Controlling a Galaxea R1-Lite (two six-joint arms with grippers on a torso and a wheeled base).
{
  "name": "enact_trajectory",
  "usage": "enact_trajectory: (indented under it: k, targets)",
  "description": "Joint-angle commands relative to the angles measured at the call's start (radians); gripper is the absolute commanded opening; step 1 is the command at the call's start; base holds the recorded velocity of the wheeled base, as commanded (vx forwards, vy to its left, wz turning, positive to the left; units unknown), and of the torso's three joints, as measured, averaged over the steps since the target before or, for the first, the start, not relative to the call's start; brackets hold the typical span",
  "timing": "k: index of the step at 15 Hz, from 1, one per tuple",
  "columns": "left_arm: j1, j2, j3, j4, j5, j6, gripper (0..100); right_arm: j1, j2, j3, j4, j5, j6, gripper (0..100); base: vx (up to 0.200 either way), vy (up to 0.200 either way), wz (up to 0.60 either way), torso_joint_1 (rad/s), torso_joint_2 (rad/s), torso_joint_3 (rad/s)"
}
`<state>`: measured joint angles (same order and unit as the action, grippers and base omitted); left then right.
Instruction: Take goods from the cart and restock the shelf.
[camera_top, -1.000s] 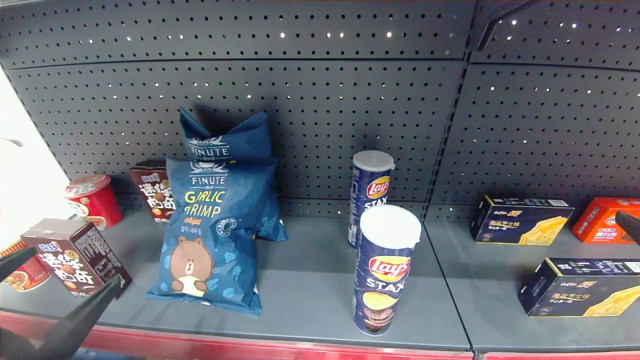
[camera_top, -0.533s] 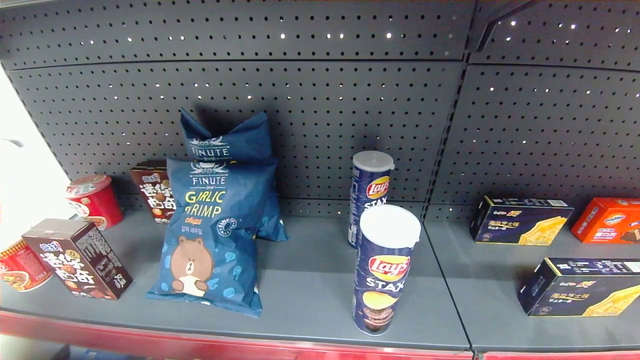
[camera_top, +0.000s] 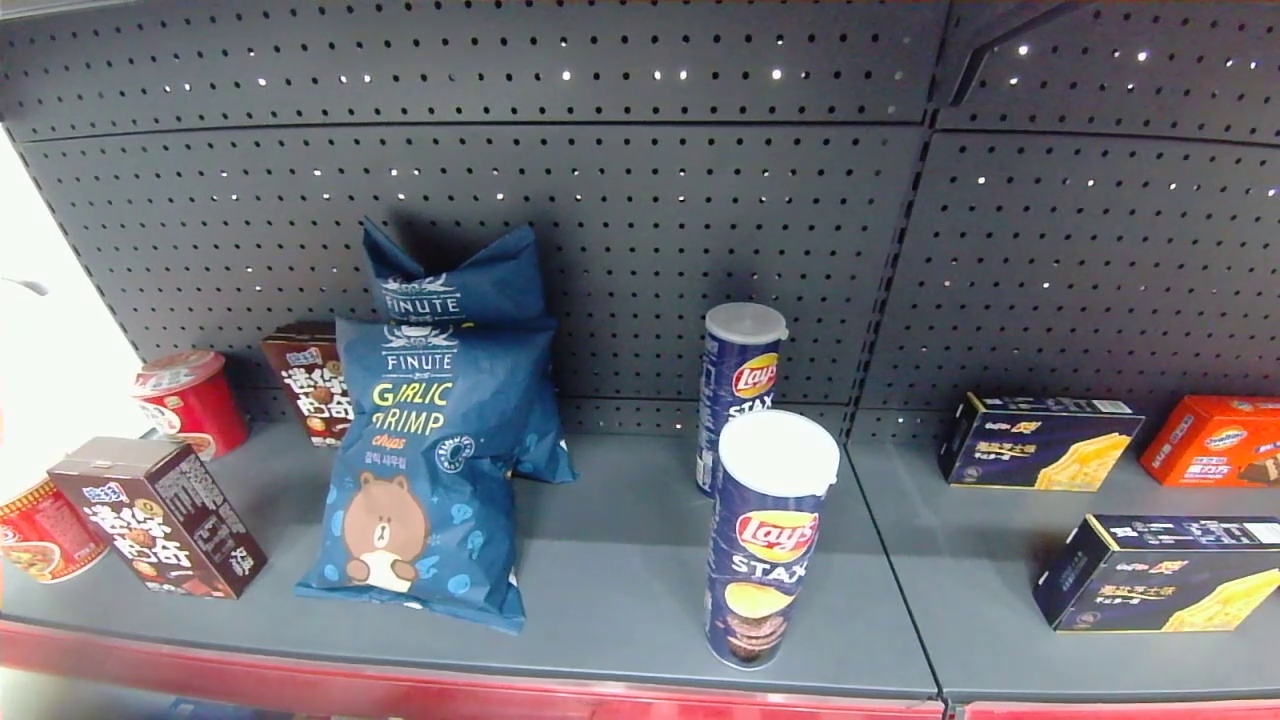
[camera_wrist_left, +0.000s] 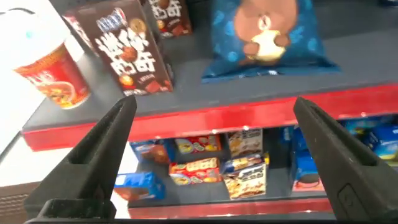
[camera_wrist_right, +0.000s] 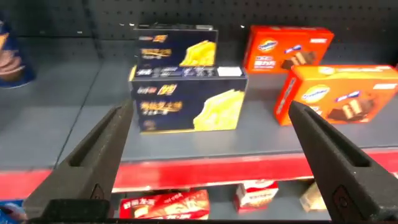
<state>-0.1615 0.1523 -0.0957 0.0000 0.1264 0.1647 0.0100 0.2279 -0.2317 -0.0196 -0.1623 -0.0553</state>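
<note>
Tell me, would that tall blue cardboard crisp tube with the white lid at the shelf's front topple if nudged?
Probably: the tall blue crisp tube stands upright on a narrow base, so a high push would likely tip it. Being round, it might roll along the grey shelf. It looks stiff, not floppy.

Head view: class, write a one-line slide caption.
Grey shelf stocked with two blue chip bags, two chip cans, boxes and red cups.
</note>
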Motion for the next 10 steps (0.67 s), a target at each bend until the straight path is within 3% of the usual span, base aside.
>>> enact_trajectory:
  k: [1, 3, 5, 7, 8, 10]
  targets:
    - [0.000, -0.062, 0.030, -0.006, -0.004, -0.001, 100, 0.005, -0.102, 0.043, 0.003, 0.009, -0.001, 100, 0.000, 0.000, 0.00, 0.000, 0.00, 0.000]
    - [0.000, -0.062, 0.096, -0.069, -0.050, -0.008, 100, -0.008, -0.228, 0.187, -0.002, 0.049, -0.018, 100, 0.000, 0.000, 0.00, 0.000, 0.00, 0.000]
    - [0.000, -0.062, 0.096, -0.067, -0.085, -0.025, 100, -0.008, -0.228, 0.210, 0.000, 0.101, -0.037, 100, 0.000, 0.000, 0.00, 0.000, 0.00, 0.000]
    - [0.000, -0.062, 0.096, -0.067, -0.119, -0.065, 100, -0.008, -0.228, 0.209, 0.007, 0.234, -0.049, 100, 0.000, 0.000, 0.00, 0.000, 0.00, 0.000]
    - [0.000, -0.060, 0.096, -0.063, -0.148, -0.108, 100, -0.008, -0.228, 0.207, 0.015, 0.247, -0.044, 100, 0.000, 0.000, 0.00, 0.000, 0.00, 0.000]
    - [0.005, -0.059, 0.088, -0.034, -0.152, -0.151, 100, -0.010, -0.228, 0.207, 0.015, 0.254, -0.038, 100, 0.000, 0.000, 0.00, 0.000, 0.00, 0.000]
